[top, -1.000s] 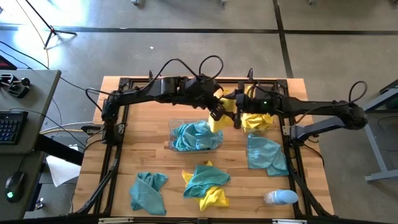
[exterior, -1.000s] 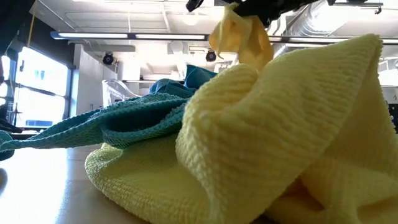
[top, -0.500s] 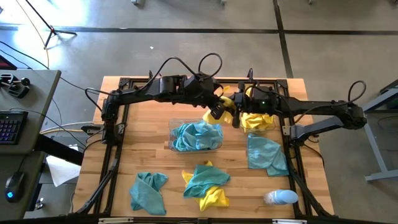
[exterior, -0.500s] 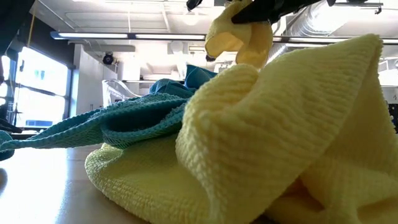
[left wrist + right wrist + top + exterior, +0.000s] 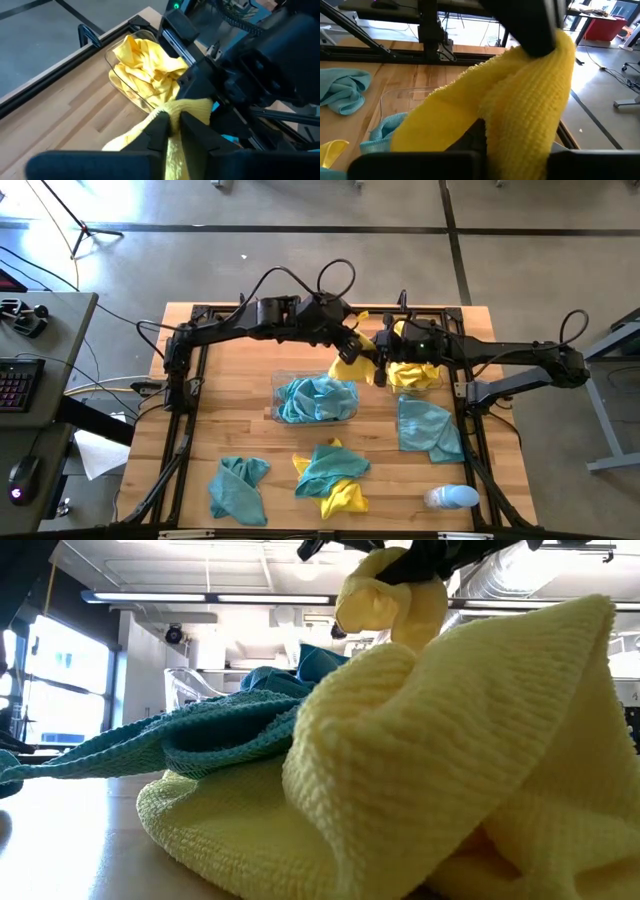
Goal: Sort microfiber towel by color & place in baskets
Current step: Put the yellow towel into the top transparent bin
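Yellow towel [image 5: 350, 368] held over the wooden table [image 5: 230, 435], concrete floor around.
My left gripper [image 5: 172, 125] and right gripper [image 5: 380, 370] both pinch it; a second ago only the left did.

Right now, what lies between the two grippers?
A yellow towel, held up between the left gripper and right gripper, shown in the high view.

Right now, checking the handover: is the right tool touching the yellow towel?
Touching: the right wrist view shows the yellow towel bunched between the right tool's fingers.
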